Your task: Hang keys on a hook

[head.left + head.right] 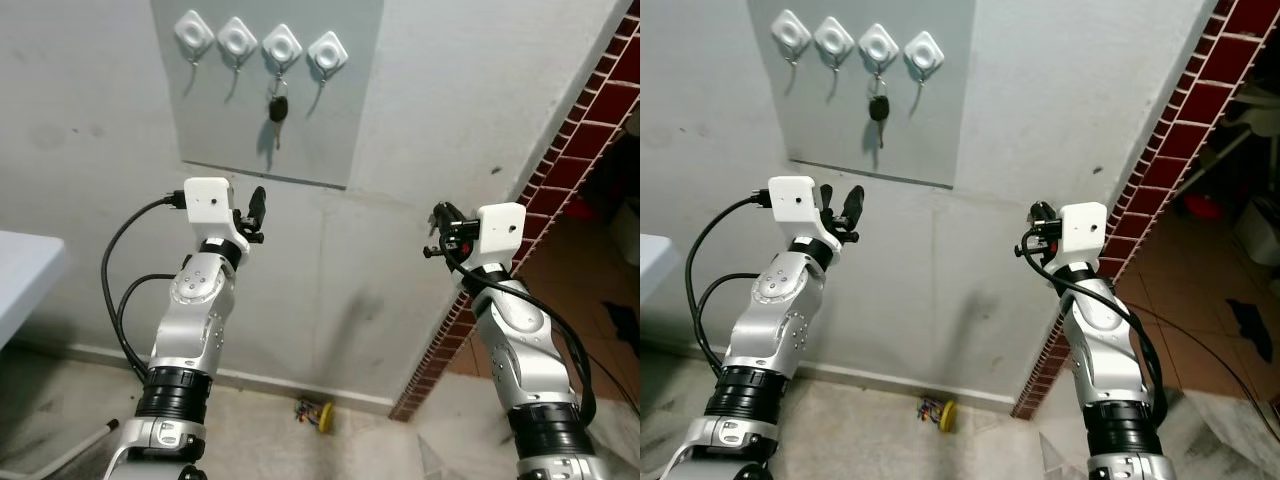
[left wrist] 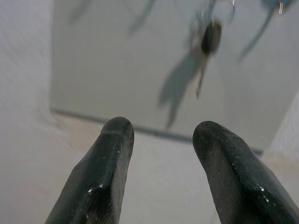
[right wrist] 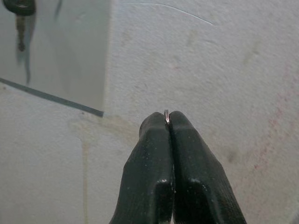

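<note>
We see the keys [image 1: 278,108] hanging straight down, long axis vertical, from the third of four white diamond-shaped hooks [image 1: 282,46] on a smooth grey panel [image 1: 340,120], upper centre. Our left gripper [image 2: 161,135] has fingers spread; our right gripper [image 3: 167,116] pinches a thin metal ring [image 3: 166,113] (barely visible).

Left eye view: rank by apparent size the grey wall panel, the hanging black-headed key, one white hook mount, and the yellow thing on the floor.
1. Grey rectangular wall panel, by far the largest.
2. Black-headed key hanging from the third hook.
3. White diamond-shaped hook mount.
4. Small yellow object on the floor.
</note>
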### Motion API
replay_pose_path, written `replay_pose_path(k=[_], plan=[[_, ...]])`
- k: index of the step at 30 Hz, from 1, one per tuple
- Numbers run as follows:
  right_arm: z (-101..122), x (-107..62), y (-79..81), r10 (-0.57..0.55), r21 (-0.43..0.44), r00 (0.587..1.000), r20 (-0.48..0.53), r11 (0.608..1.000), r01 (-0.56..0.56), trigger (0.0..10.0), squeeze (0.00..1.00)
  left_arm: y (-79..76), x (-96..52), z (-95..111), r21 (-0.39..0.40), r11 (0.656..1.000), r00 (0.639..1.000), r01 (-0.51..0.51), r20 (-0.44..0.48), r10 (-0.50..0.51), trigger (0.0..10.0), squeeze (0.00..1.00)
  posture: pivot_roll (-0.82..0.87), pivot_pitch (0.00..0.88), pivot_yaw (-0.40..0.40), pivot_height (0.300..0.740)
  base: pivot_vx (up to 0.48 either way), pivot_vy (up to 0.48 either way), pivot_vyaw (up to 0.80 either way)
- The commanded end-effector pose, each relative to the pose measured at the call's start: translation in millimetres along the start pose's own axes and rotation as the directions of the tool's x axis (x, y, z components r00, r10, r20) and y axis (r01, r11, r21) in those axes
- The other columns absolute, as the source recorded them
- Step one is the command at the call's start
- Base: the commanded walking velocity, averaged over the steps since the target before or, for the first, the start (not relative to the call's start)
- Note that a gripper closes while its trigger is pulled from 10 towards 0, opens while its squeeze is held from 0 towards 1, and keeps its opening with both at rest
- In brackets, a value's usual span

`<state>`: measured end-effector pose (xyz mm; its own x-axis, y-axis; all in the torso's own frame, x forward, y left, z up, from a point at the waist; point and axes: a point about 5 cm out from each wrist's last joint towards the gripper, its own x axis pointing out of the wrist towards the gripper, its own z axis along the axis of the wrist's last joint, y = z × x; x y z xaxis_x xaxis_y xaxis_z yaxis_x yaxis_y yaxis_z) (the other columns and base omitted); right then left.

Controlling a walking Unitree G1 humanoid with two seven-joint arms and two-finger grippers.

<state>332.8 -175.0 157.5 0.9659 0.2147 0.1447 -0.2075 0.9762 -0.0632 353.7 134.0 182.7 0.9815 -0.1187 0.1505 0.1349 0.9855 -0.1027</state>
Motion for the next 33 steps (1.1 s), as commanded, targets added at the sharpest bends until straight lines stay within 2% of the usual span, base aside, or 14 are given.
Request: replay_pose_path(k=[1,8,14,26,30,33], plan=[[10.2,2.4,-3.3,0.006,-0.023,0.999,0.032,1.000,-0.006,10.0,0.00,-3.9,2.6,6.4,0.000,1.000,1.000,0.015,0.008,-0.015,10.0,0.00,0.03,0.000,-0.082,0.740,0.000,0.000,0.00],[11.7,2.5,-4.5,-0.003,-0.012,0.999,0.038,1.000,0.003,10.0,0.00,-0.1,1.4,0.0,-0.019,1.000,0.999,0.011,-0.038,-0.012,10.0,0.00,0.03,0.007,-0.081,0.740,0.000,0.101,0.00],[9.9,1.0,4.0,0.010,0.008,0.999,0.042,1.000,-0.011,10.0,0.00,0.3,0.2,-3.2,-0.022,1.000,0.998,0.009,-0.064,-0.010,10.0,0.00,0.03,0.014,-0.077,0.740,0.000,0.466,0.00],[11.1,0.0,-0.1,-0.003,0.010,0.999,0.045,1.000,0.002,10.0,0.00,0.5,1.0,-3.0,-0.024,1.000,0.997,0.011,-0.079,-0.013,10.0,0.00,0.03,0.020,-0.071,0.740,0.000,0.474,0.00],[11.1,-0.5,1.4,-0.001,0.012,0.999,0.046,1.000,0.001,10.0,0.00,0.5,1.5,-2.5,-0.002,1.000,0.997,0.005,-0.081,-0.005,10.0,0.00,0.03,0.020,-0.071,0.740,0.000,0.000,0.00],[10.9,-0.6,2.8,0.005,0.013,0.999,0.045,1.000,-0.005,10.0,0.00,-3.4,1.4,1.1,0.000,1.000,0.999,0.024,-0.049,-0.024,10.0,0.00,0.03,0.019,-0.072,0.740,0.000,0.000,0.00]])
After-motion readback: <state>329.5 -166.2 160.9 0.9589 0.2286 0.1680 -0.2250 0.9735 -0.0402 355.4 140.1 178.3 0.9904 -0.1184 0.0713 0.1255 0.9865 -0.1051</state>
